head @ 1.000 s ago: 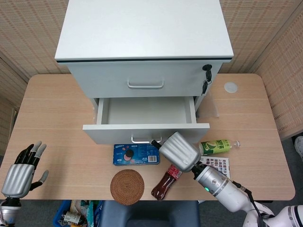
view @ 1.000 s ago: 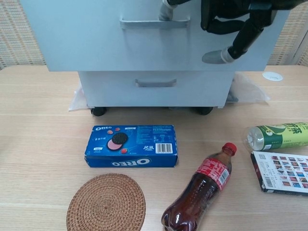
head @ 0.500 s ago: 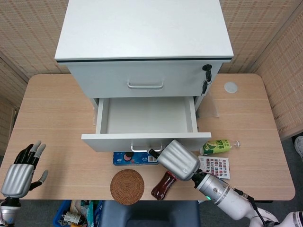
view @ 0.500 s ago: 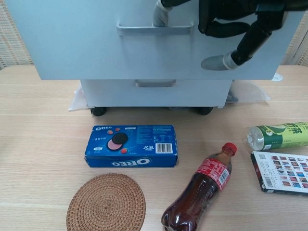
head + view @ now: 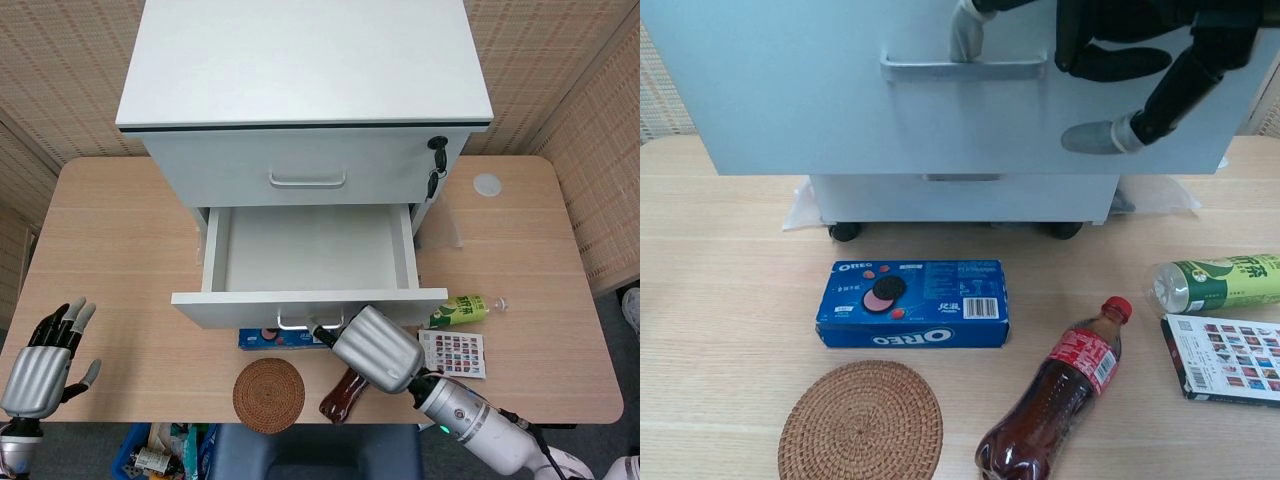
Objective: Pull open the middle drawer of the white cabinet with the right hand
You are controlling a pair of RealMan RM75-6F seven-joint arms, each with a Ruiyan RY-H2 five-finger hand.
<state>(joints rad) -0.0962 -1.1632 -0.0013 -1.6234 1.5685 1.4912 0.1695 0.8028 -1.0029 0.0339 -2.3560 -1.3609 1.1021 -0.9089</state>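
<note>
The white cabinet (image 5: 300,80) stands at the back of the table. Its middle drawer (image 5: 310,245) is pulled well out and looks empty inside. In the head view my right hand (image 5: 378,350) sits just below the drawer front, with a finger hooked behind the metal handle (image 5: 293,322). The chest view shows that drawer front (image 5: 790,100) looming close, the handle (image 5: 962,69) with a fingertip (image 5: 968,25) behind it, and the right hand (image 5: 1130,50) beside it. My left hand (image 5: 45,365) hovers at the table's near left corner, fingers spread, holding nothing.
Under the drawer lie a blue Oreo box (image 5: 912,302), a cola bottle (image 5: 1055,395), a woven coaster (image 5: 861,420), a green bottle (image 5: 1220,280) and a picture booklet (image 5: 1225,360). Keys (image 5: 437,150) hang from the top drawer's lock. A white disc (image 5: 487,184) lies at the back right.
The middle drawer has slid further out towards me, and my right hand has drawn back with the handle. The left hand has stayed put.
</note>
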